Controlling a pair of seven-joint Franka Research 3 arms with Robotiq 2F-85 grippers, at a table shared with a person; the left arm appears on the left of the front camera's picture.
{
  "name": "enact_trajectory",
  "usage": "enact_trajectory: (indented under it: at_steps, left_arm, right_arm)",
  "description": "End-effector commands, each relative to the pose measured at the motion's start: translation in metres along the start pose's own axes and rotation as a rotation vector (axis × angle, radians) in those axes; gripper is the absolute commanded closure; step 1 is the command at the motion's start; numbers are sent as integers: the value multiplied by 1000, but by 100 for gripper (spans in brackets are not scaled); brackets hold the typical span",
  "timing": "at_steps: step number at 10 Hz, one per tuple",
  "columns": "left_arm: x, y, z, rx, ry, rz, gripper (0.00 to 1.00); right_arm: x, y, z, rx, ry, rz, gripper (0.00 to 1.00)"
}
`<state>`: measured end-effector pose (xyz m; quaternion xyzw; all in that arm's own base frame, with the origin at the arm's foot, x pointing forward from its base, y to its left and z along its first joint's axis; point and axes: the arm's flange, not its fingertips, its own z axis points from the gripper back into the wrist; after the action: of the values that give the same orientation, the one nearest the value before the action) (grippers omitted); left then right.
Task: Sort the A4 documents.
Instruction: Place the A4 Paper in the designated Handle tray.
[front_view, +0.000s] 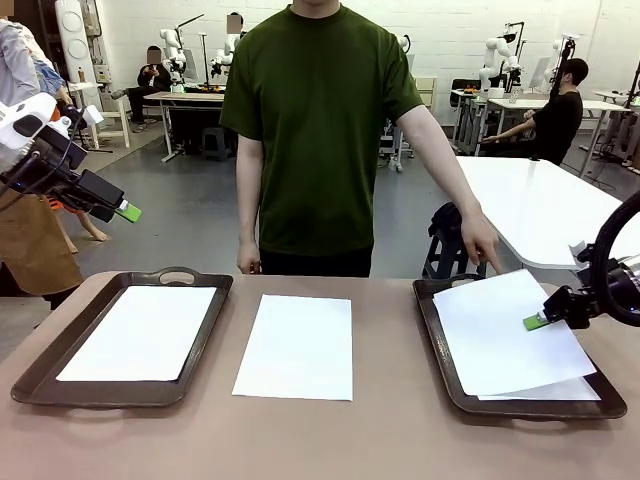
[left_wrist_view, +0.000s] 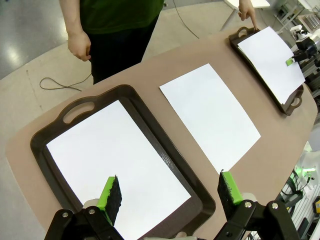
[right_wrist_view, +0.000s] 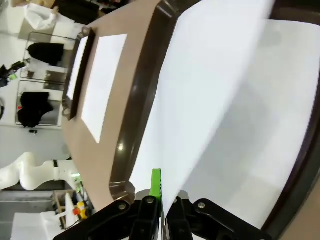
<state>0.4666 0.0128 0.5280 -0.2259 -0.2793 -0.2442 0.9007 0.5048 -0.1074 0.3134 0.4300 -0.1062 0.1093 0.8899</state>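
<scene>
One A4 document (front_view: 140, 332) lies flat in the left tray (front_view: 30, 385). A second document (front_view: 295, 346) lies on the bare table between the trays. In the right tray (front_view: 438, 350) a skewed top sheet (front_view: 500, 335) rests over another sheet (front_view: 570, 391). My right gripper (front_view: 535, 322) is shut on the top sheet's right edge; in the right wrist view its fingers (right_wrist_view: 156, 187) pinch that sheet (right_wrist_view: 225, 90). My left gripper (front_view: 127, 212) hangs open, high over the left side; its fingers (left_wrist_view: 112, 192) straddle the left tray's corner (left_wrist_view: 200, 205).
A person in a green shirt stands at the far side, one finger (front_view: 494, 266) pointing down at the right tray's far handle, the other hand (front_view: 248, 262) hanging by the table edge. A white table (front_view: 550, 205) stands behind on the right.
</scene>
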Motion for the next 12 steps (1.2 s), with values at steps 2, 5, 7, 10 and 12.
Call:
enact_trajectory:
  at_steps: [2, 5, 7, 10, 12]
  left_arm:
    - [0, 0, 0, 12, -3, -4, 0]
    - [0, 0, 0, 12, -3, -4, 0]
    - [0, 0, 0, 12, -3, -4, 0]
    - [0, 0, 0, 12, -3, -4, 0]
    - [0, 0, 0, 12, -3, -4, 0]
  right_arm:
    - [-12, 7, -12, -35, -14, 21, 99]
    - [-6, 9, -14, -71, 33, 32, 99]
    - [-2, 5, -17, -113, 62, 7, 99]
    - [3, 6, -17, -139, 51, 7, 99]
    - [4, 7, -15, -147, 45, -3, 94]
